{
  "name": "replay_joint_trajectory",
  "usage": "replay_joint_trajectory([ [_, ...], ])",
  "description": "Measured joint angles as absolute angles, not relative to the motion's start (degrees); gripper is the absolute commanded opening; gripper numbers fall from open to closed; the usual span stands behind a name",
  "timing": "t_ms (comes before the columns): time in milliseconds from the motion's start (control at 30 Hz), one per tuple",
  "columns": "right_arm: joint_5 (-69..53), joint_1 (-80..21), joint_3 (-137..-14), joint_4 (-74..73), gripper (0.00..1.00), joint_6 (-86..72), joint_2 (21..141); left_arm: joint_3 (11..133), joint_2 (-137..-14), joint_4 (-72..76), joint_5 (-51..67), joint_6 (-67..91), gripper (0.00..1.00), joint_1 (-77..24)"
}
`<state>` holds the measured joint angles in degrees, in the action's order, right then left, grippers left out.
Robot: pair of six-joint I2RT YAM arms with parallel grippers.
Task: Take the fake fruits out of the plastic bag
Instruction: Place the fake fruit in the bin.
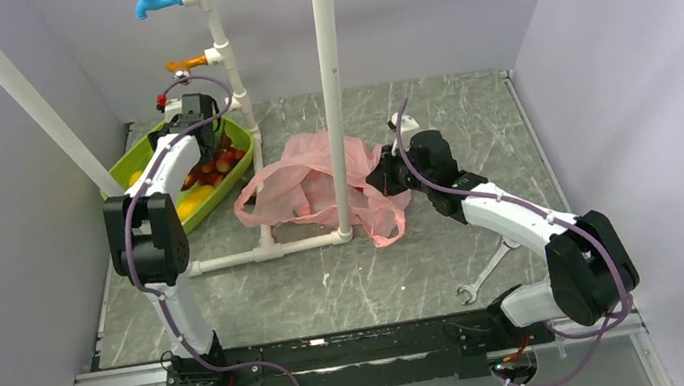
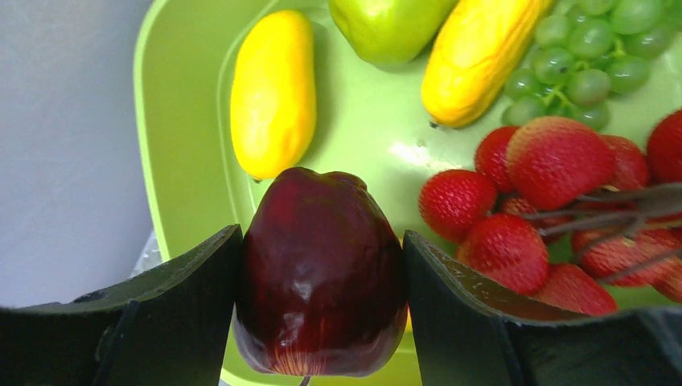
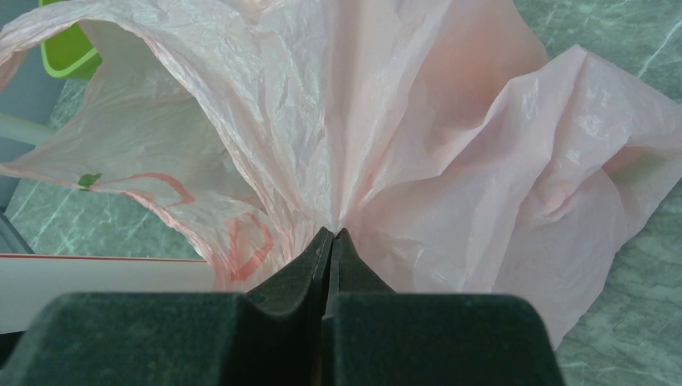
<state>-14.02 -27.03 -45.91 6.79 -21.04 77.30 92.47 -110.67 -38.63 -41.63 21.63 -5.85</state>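
Observation:
My left gripper is over the green tray at the back left, shut on a dark red apple held between both pads just above the tray. In the tray lie a yellow mango-like piece, several red strawberries, a slimmer yellow piece, green grapes and a green apple. My right gripper is shut on a fold of the pink plastic bag, which spreads out crumpled ahead of the pinched jaws. The bag hides whatever is inside it.
A white pipe frame stands on the table, its upright post rising through the bag area. Coloured taps hang on a pipe at the back. A wrench lies near the right arm's base. Grey walls close in on three sides.

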Motion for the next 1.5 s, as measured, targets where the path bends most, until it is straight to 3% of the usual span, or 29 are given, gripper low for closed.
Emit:
replay_joint_trajectory([
  [267,-14.20,-27.03,-45.91,6.83,0.00,-21.32,77.36,92.60,-115.11,-33.98,-47.07,14.11,0.02,-5.19],
  [600,-14.63,-27.03,-45.91,6.61,0.00,-21.47,77.41,91.88,-120.09,-30.24,-47.88,7.20,0.14,-4.43],
  [867,-14.94,-27.03,-46.24,6.46,0.00,-21.50,77.41,91.96,-122.02,-30.04,-47.77,5.26,0.59,-3.75],
  [1200,-15.14,-27.03,-47.05,6.11,0.00,-21.50,77.73,94.28,-122.50,-32.53,-44.51,5.61,0.90,-3.51],
  [1233,-15.16,-27.03,-47.09,6.09,0.00,-21.50,77.82,94.28,-122.32,-32.69,-44.18,5.63,0.96,-3.49],
  [1333,-15.29,-27.03,-47.37,6.02,0.00,-21.50,77.97,94.52,-121.38,-33.80,-43.07,5.65,0.99,-3.46],
  [1500,-15.35,-27.03,-47.77,5.93,0.00,-21.50,78.00,94.63,-119.33,-35.27,-41.39,5.74,0.96,-3.55],
])
